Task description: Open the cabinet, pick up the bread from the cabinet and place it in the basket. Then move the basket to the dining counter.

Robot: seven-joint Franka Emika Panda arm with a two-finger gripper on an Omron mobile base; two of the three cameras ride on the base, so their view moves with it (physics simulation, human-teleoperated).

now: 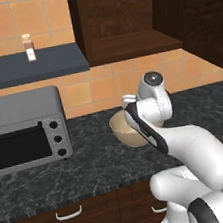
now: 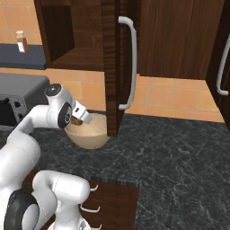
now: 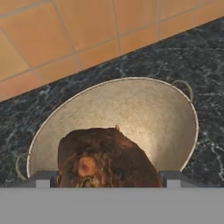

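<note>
With the cabinet [image 2: 112, 67] door swung open, the bread [image 3: 105, 157] sits over the basket [image 3: 144, 113], between the spread fingers of the end effector [image 3: 107, 177], so letting go and moving the basket to the dining counter remain.

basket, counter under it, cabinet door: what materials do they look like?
Basket: matte tan, speckled, with small wire loop handles; looks like ceramic or brushed metal, hard to say.
Counter: black stone with pale veins, granite-like, slight sheen.
Cabinet door: dark brown wood, visible grain, satin finish; its bar handle looks like polished silver metal.
</note>
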